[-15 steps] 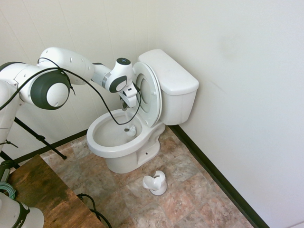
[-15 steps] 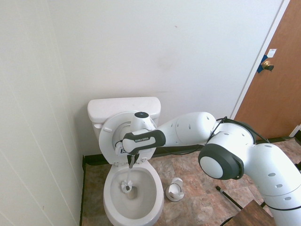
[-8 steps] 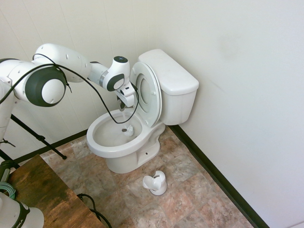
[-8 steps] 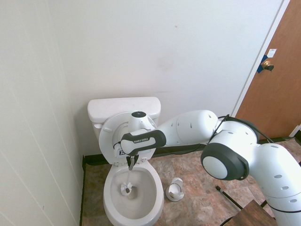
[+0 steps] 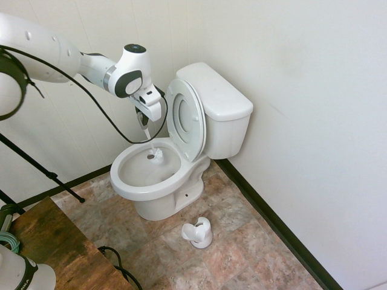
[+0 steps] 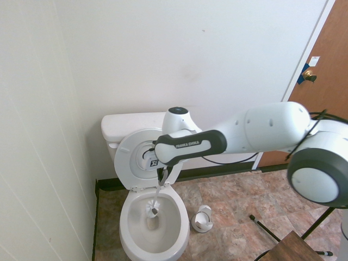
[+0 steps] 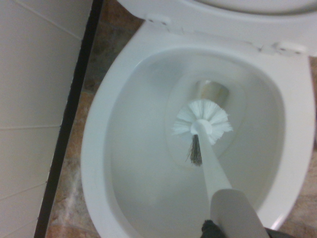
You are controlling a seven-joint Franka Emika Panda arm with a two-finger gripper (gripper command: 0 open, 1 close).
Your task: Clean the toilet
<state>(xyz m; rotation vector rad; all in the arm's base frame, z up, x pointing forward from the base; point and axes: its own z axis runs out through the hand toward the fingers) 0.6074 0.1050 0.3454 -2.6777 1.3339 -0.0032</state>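
Right up close in our wrist view we've got a white plastic toilet brush (image 7: 203, 121) with a round bristly head, hanging in the middle of the bowl, its flat white handle running back toward the camera. Around it is the big glossy white ceramic toilet (image 7: 99, 148), oval bowl open, with pale water at the bottom. From the first exterior view we can see our two-finger gripper (image 5: 144, 118) clamped on the top end of that brush handle, above the bowl, so the head dangles well below rim height, near the back of the bowl. Can't tell if the bristles touch the ceramic. The second exterior view shows the same thing from the other side: gripper (image 6: 163, 175) just in front of the raised lid, brush (image 6: 154, 206) slanting down into the bowl. The toilet (image 5: 158, 184) sits in the corner of the room, seat and lid tipped up against the boxy rectangular tank, which backs onto the white wall. On the mottled brown stone-tile floor (image 5: 242, 248) just beside the toilet's base sits a small white plastic brush holder (image 5: 198, 232). Farther off, the second exterior view shows a brown wooden door (image 6: 321, 98) with a brass knob at the far right.
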